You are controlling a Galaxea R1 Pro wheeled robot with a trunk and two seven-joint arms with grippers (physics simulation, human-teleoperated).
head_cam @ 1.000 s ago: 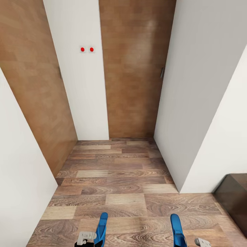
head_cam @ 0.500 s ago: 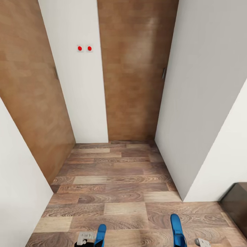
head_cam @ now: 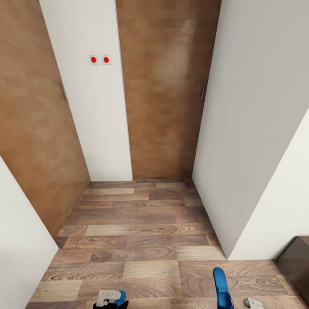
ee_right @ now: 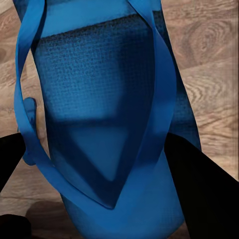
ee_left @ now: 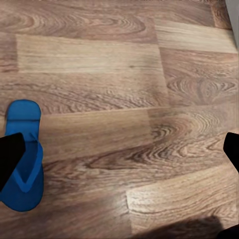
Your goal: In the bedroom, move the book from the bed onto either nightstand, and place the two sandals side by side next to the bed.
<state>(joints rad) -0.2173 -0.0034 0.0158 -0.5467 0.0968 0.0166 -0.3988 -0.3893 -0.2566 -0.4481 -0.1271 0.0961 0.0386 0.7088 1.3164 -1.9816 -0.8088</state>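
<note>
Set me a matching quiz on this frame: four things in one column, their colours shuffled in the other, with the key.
Things:
1. wall buttons
2. sandal
3. cabinet corner
4. floor

Colours:
a. bright blue
b. mixed brown wood planks
c. red
d. very dark brown

Pairs: 1-c, 2-a, 3-d, 4-b

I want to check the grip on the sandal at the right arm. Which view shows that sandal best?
The right wrist view: the sandal spans it, thong straps clear, dark jaws at each side. The head view catches its tip at the lower edge.
</note>
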